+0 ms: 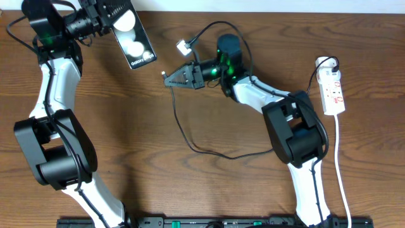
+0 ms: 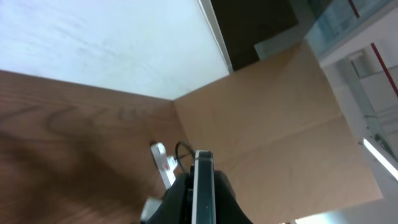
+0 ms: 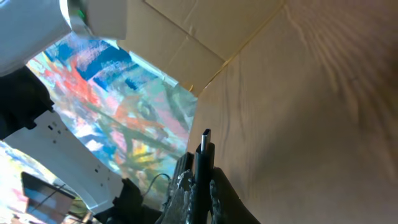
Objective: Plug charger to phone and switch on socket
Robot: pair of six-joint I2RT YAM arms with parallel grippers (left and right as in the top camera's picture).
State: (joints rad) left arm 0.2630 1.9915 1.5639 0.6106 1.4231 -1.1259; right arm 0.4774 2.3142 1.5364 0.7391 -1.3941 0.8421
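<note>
Flat black phone [image 1: 130, 35] in left gripper [image 1: 104, 19]; thin charger [image 3: 205, 142] plug in right gripper [image 1: 171, 77].

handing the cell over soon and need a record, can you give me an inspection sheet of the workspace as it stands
surface: brown wood-grain table
job's things: phone held at upper left; charger with plug tip gripped, not in the phone; socket lying at the right, untouched
clutter: none
end effectors: left end effector shut on the phone; right end effector shut on the charger
cables: charger trails slack across the table; socket's white cord runs to the near edge
surroundings: tan cardboard panels; colourful patterned sheet
</note>
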